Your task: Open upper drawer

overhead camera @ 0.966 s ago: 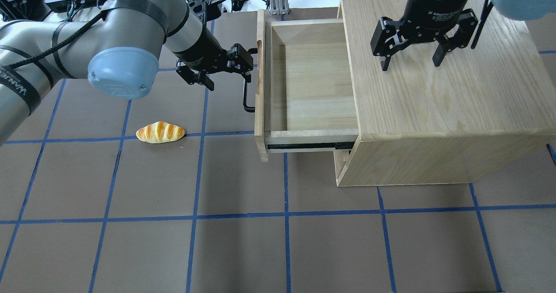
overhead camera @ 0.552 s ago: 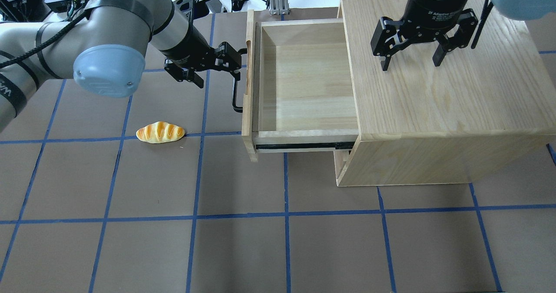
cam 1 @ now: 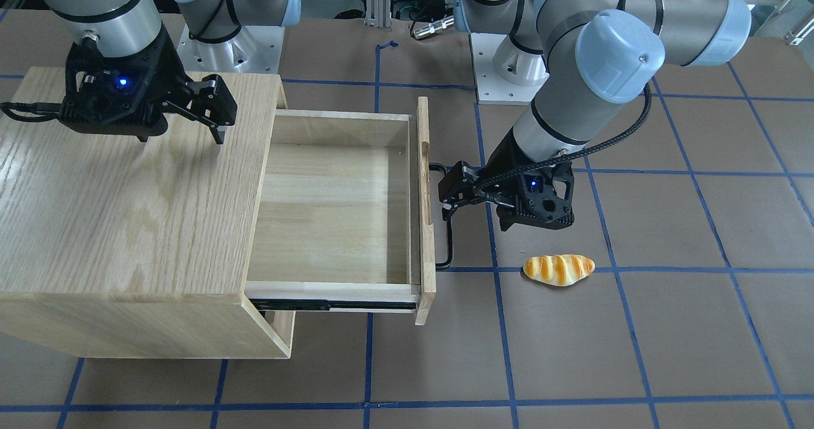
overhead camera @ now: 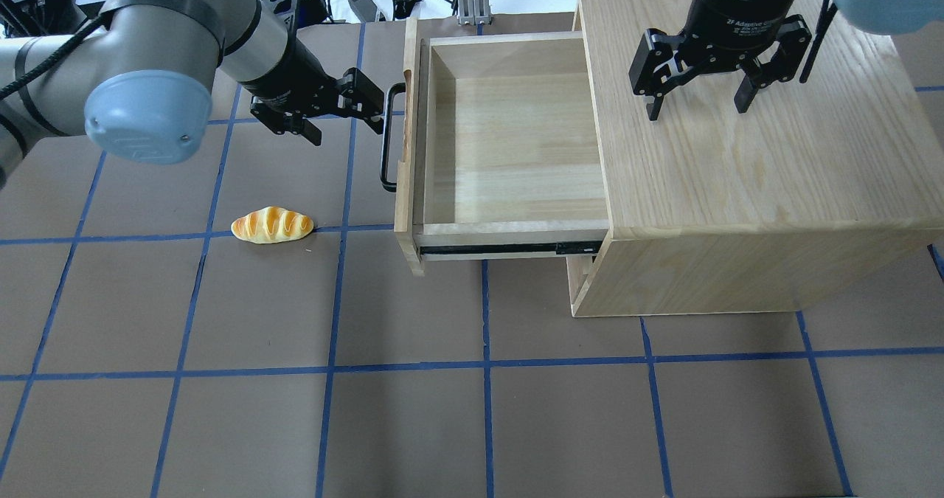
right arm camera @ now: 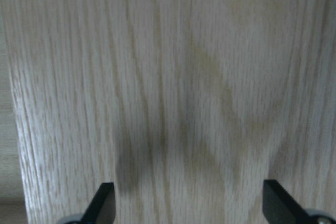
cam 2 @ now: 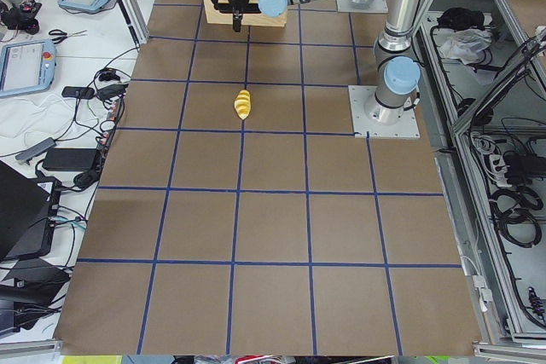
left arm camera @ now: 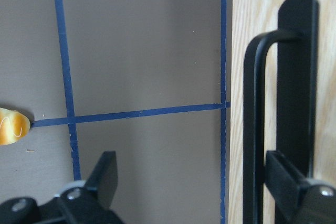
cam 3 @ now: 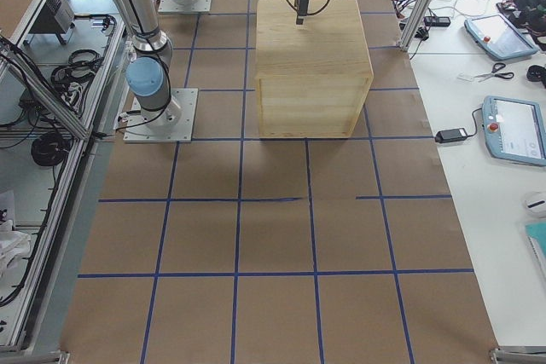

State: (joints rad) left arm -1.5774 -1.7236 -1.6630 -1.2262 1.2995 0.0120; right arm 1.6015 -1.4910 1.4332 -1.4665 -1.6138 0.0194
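Left claw: the left claw point(overhead camera: 345, 118) is standing open. One finger is hooking behind the black bar handle point(overhead camera: 384, 136) and the other is staying on the free side, so it is pulling and not squeezing. Compared with a second ago, it is now sitting farther out from the cabinet point(overhead camera: 737, 188), and it is taking the handle along.
Bread roll: the bread roll point(overhead camera: 272, 225) is lying on the worktop point(overhead camera: 516, 409), well apart from the cabinet on the drawer's side. It is not moving between the pictures.
Upper drawer: the upper drawer point(overhead camera: 509, 136) is sticking out of the cabinet's top slot, with its front panel well away from the cabinet face. Over the last second the panel is travelling steadily outward, more of the pale bare floor is showing, and more of the black slide rail is becoming visible along its side.
Right claw: the right claw point(overhead camera: 697, 107) is hanging open over the cabinet's top board, fingers wide apart and pointing down. I cannot tell whether they are touching the wood. It is keeping the same place as before.
Meaning for the task: the opening is succeeding and seems to be nearing its end. Probably only little travel is remaining before the left claw can unhook.
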